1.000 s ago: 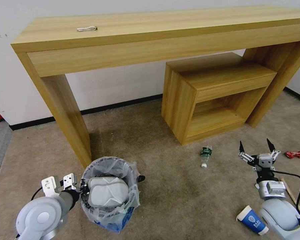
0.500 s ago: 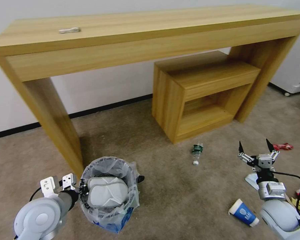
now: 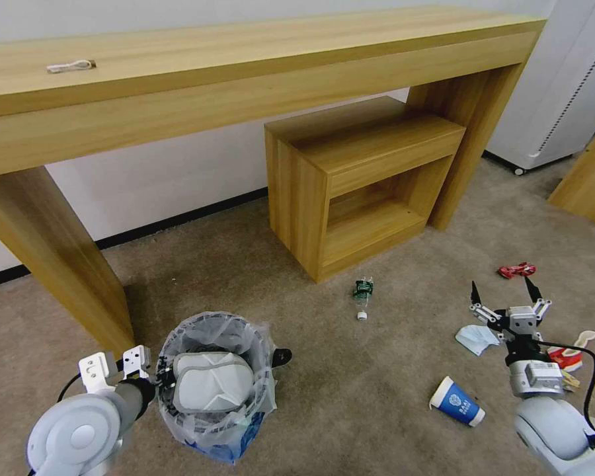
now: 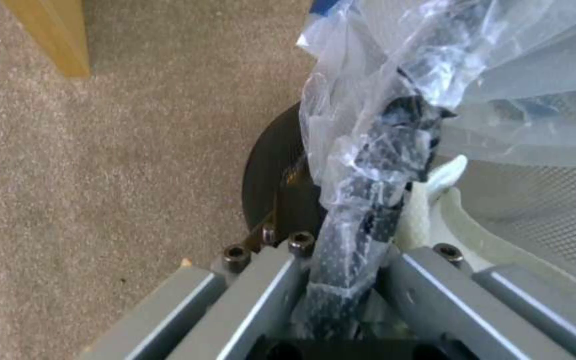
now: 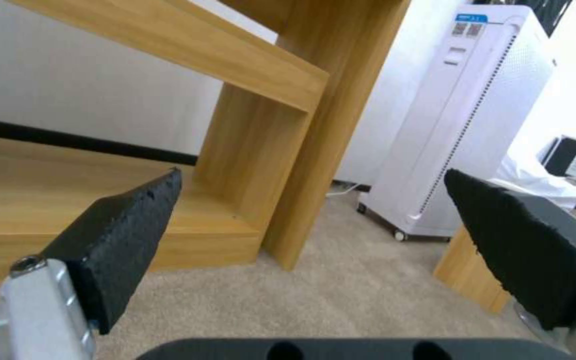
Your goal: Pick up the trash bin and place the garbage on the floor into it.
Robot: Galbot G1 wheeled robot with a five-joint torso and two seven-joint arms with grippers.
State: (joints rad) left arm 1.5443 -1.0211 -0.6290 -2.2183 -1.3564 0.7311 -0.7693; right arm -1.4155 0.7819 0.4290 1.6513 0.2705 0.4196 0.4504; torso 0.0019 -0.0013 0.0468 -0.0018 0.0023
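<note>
The trash bin (image 3: 178, 334), a dark wire bin lined with crinkly clear plastic, hangs at the lower left with a white slipper (image 3: 211, 385) inside. My left gripper (image 3: 160, 380) is shut on its near rim; the left wrist view shows the plastic-wrapped rim (image 4: 375, 200) between the fingers (image 4: 268, 290). My right gripper (image 3: 500, 291) (image 5: 311, 200) is open and holds nothing, above the beige floor (image 3: 350, 377). Around it lies garbage: a pale tissue (image 3: 477, 338), a blue-white paper cup (image 3: 457, 401), a red wrapper (image 3: 517, 270), a red piece (image 3: 565, 357) and a crushed bottle (image 3: 362, 294).
A long wooden desk (image 3: 244, 73) spans the back, its left leg (image 3: 53, 251) close to the bin. A low wooden shelf unit (image 3: 357, 172) stands under it. A white wheeled appliance (image 3: 562, 86) (image 5: 461, 125) and another wooden piece (image 3: 588, 178) are at the right.
The whole picture has shifted left, so the camera has turned right. The appliance and more litter have come into view. Both grippers hold the same pose, the left still on the bin.
</note>
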